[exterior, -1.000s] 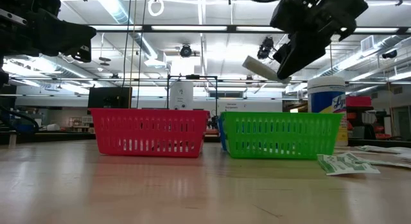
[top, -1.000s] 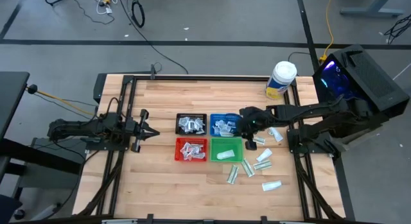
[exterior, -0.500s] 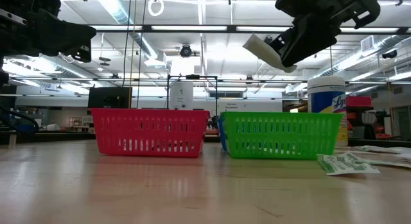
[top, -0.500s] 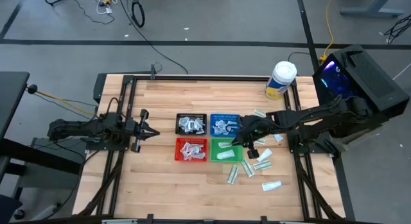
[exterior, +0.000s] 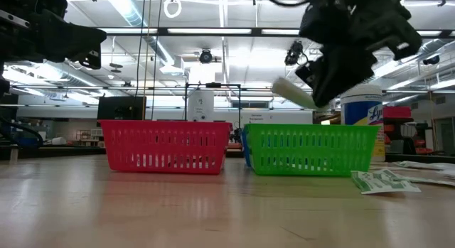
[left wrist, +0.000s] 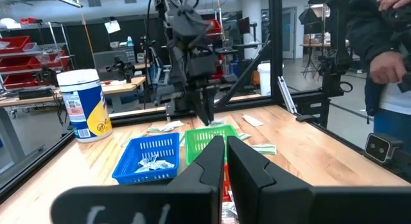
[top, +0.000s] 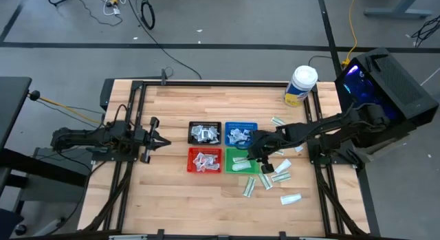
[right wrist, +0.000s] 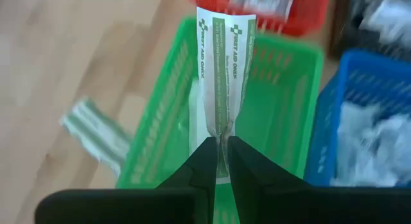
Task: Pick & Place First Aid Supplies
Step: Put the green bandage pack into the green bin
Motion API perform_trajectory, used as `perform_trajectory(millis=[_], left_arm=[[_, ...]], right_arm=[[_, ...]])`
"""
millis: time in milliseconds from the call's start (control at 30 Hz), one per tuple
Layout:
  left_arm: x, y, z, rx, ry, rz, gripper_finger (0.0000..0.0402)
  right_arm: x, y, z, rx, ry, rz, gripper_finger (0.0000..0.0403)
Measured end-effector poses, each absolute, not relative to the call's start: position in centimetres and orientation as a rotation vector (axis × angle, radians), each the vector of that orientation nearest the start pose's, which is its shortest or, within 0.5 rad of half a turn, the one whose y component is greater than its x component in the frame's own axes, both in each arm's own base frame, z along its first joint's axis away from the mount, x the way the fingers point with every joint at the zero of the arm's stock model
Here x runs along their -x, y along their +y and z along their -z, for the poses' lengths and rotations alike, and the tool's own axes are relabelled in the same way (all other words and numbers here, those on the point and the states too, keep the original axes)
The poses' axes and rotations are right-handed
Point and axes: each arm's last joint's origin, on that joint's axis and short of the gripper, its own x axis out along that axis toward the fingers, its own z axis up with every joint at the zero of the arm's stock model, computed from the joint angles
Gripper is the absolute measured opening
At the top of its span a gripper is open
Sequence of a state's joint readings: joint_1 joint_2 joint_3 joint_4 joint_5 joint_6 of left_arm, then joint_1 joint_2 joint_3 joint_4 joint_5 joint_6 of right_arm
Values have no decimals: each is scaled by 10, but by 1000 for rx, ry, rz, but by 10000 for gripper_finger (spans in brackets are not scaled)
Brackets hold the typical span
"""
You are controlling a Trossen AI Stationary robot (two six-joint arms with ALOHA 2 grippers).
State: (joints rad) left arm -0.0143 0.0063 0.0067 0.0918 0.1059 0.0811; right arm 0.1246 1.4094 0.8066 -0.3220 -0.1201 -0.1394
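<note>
My right gripper (top: 254,153) hangs over the green tray (top: 242,160), shut on a long narrow white-and-green packet (right wrist: 225,63) that also shows above the tray in the low view (exterior: 290,94). Another pale packet (top: 240,166) lies inside the green tray. The black (top: 204,133), blue (top: 240,133) and red (top: 205,160) trays hold several small packets. More white-and-green packets (top: 282,168) lie flat on the table to the right of the trays. My left gripper (top: 162,142) waits shut at the table's left, pointing level at the trays. My right gripper pinches the packet's near end (right wrist: 221,135) between its two fingers, and the packet is creased inward there. The fingers slant down from the table's right, at an angle to the packet. The packet sticks out ahead of the fingertips, clear above the green tray.
A big white jar with a yellow label (top: 300,85) stands at the far right corner. Loose packets (top: 249,186) are scattered on the wood right of and nearer than the green tray. A person (left wrist: 385,63) stands beyond the table in the left wrist view.
My right gripper has carried the packet from beside the blue tray toward the table's near edge and a little left, and has come down over the green tray. It has tipped further downward. The packet stays in the shut fingers.
</note>
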Motion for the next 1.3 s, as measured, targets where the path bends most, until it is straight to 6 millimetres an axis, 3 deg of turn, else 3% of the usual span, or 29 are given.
perform_trajectory(millis=[200, 533, 1000, 1133, 1300], left_arm=[[-97, -4, -174, -85, -96, 116, 25], [-97, -4, -174, -85, -98, 116, 25], [-97, -4, -174, -85, -98, 116, 25], [-97, -4, -174, -85, -98, 116, 25], [-97, -4, -174, -85, -98, 116, 25]], right_arm=[[-266, 37, -182, 130, 950, -293, 41], [-267, 37, -183, 129, 923, -295, 48], [-267, 37, -183, 77, 932, -277, 221], [-267, 37, -185, 85, 922, -260, 246], [-261, 34, -200, 104, 858, -215, 256]])
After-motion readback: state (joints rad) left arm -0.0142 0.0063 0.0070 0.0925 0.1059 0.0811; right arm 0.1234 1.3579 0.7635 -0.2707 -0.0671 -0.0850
